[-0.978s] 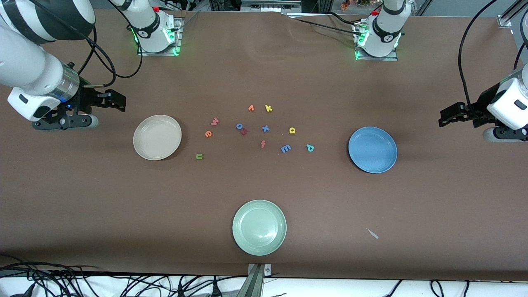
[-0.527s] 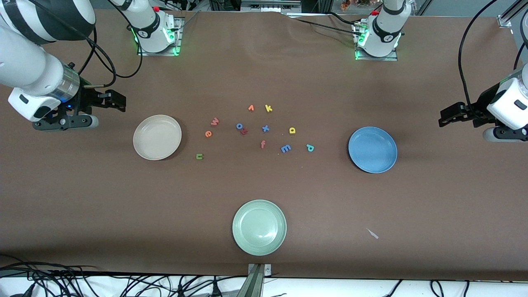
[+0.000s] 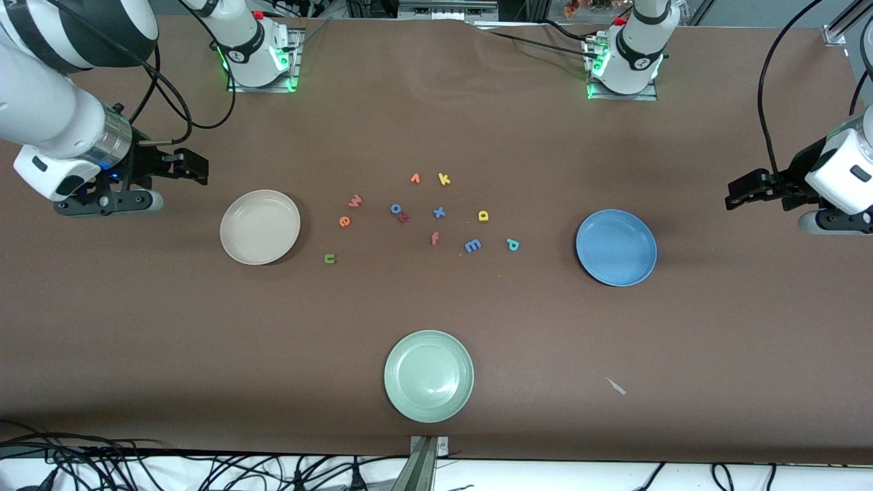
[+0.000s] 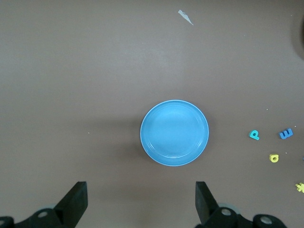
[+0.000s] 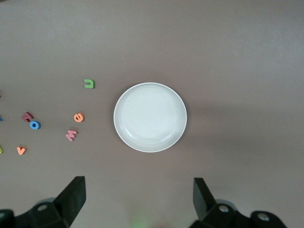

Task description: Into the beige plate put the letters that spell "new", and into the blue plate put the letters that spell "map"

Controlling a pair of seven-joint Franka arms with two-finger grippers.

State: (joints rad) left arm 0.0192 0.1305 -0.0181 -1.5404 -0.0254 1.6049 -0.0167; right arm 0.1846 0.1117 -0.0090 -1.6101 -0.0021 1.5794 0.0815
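Front view: three plates, twelve letters

place: robotics lab | evidence: two arm bases bolted at 12 o'clock of a table under brown cloth, green status lights lit | loose cables bundled along the 6 o'clock edge | metal frame rails past the 12 o'clock edge | foam letters and plates laid out as test props

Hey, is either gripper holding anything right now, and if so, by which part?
Nothing is held. The left gripper and the right gripper are both open and empty, up in the air.
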